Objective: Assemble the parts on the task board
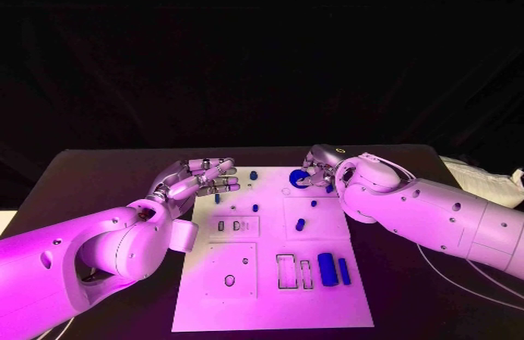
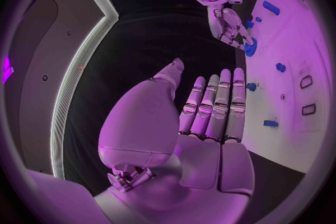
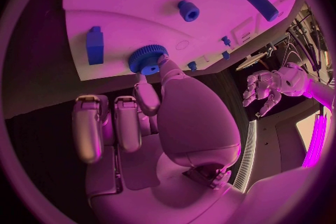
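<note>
Pinching the blue knurled ring (image 3: 147, 59) at the task board (image 1: 273, 310)'s far edge, right hand (image 1: 320, 170) has thumb and a finger on its rim; ring lies flat, axis upright, directly at the fingertips. Left hand (image 1: 202, 177) hovers beside the board, fingers straight, empty, farther off. Board recesses near the blue cylinder (image 1: 325, 268) look unfilled.

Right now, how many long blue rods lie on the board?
2. A thick rod and a thin rod lie side by side by the board's near right edge. The right arm may hide others.

Head camera overlooks the task board (image 1: 273, 279); both wrist cameras share its far edge.
</note>
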`<control>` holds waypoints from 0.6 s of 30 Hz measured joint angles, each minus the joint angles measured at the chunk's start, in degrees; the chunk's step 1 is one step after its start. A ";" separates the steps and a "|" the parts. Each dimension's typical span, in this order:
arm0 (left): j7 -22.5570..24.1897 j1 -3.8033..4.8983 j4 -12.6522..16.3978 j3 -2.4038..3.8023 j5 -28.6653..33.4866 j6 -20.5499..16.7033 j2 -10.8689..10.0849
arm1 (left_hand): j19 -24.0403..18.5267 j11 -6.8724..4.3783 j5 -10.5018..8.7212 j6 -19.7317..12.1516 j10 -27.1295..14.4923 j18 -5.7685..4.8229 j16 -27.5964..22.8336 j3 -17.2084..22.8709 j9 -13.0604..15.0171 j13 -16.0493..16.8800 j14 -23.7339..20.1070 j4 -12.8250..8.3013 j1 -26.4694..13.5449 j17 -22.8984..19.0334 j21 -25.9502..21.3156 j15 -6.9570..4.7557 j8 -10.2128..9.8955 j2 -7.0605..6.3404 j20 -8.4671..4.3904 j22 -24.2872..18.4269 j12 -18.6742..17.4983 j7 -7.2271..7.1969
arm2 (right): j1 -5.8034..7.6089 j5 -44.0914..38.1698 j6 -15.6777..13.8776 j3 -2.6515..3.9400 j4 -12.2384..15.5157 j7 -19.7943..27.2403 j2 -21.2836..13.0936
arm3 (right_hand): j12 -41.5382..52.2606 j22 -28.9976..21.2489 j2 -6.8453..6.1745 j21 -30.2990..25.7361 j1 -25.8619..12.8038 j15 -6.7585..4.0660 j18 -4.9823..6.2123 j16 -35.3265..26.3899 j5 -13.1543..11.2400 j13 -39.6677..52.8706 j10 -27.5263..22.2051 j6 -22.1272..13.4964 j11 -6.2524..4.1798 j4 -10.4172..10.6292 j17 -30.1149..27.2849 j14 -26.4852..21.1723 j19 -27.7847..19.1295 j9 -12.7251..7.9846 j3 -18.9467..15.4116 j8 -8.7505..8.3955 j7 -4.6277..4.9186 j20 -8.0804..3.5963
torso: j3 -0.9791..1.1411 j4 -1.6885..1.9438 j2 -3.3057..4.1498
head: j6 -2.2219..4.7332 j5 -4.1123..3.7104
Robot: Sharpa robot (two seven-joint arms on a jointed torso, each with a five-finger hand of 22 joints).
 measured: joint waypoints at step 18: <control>-0.44 0.00 -0.02 0.00 0.00 0.31 -0.04 | 0.00 0.00 0.00 0.00 0.00 0.00 -0.22 0.22 0.00 0.00 0.00 -0.22 0.07 0.03 0.00 0.00 0.00 0.52 0.00 0.00 0.00 0.00 | -0.57 -3.88 -6.65 -0.22 4.81 -0.48 0.34 | 0.66 -0.01 0.59 0.35 0.62 -0.52 0.00 0.22 -1.85 1.06 0.00 0.52 0.00 -0.94 -0.01 0.08 0.21 0.15 2.68 0.27 0.08 -0.22 | 0.03 0.06 0.03 | 0.07 0.18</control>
